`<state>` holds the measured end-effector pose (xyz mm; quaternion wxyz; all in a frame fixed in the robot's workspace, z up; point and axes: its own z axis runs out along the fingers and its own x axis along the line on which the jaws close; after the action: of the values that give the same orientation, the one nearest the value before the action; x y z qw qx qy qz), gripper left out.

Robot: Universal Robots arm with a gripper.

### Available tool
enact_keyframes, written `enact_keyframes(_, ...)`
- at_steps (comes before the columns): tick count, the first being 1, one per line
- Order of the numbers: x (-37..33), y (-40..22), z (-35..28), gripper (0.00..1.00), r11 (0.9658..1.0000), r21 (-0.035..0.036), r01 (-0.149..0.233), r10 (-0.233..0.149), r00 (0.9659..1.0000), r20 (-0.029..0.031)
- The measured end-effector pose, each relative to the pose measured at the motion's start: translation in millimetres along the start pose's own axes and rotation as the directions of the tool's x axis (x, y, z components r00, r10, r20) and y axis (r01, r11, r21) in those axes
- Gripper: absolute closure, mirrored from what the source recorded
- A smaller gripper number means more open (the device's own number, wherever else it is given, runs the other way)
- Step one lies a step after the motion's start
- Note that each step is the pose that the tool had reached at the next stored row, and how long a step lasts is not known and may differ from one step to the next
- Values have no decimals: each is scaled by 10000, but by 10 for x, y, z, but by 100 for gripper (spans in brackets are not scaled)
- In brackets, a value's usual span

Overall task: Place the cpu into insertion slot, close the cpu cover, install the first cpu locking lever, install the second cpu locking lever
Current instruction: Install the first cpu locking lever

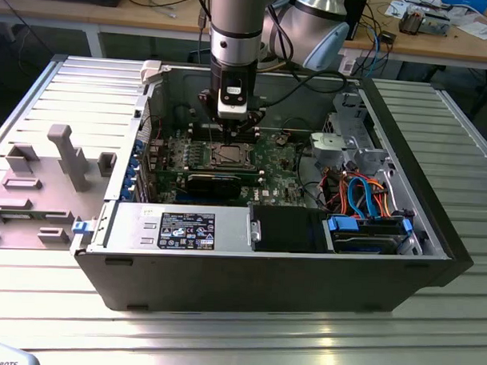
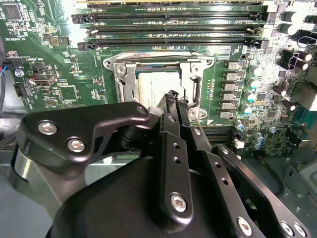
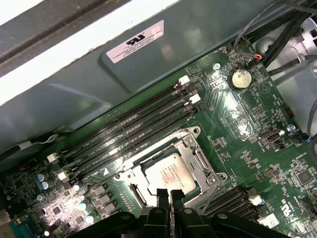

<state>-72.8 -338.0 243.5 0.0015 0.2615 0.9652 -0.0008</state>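
Gripper [image 3: 169, 194] is hanging straight down into the open computer case [image 1: 401, 260], directly over the socket area of the green motherboard [image 3: 247, 134].

Fingers [image 3: 161, 197] are sitting pinched together, only a thin sliver between the tips. Nothing is showing in that gap, but they are most likely gripping something thin I can't make out.

The cpu [image 3: 171, 173] is lying flat in the insertion slot [image 2: 132, 84], silver top facing up. The cpu cover [image 3: 200, 159] is lying down flat around it, with the chip showing through the cover's window.

In the first wrist view the fingertips are sitting just beside the cpu, at the cover's edge on the side facing away from the long black memory slots [image 3: 133, 134]. In the second wrist view the gripper [image 2: 172, 95] is overlapping one corner of the cpu [image 2: 154, 85] and the cover's [image 2: 121, 74] rail next to it. I cannot tell whether the tips are touching metal or hovering just above it.

In the exterior view the gripper [image 1: 232, 132] is hanging over the middle of the board, with the arm [image 1: 237, 30] standing vertical above it. Blue and orange cables [image 1: 363, 199] are lying well apart, toward the exterior view's right.
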Motion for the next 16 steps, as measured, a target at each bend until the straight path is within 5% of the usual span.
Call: enact_keyframes(16,0,0,0,84,9999,0,107,-107,9999,0)
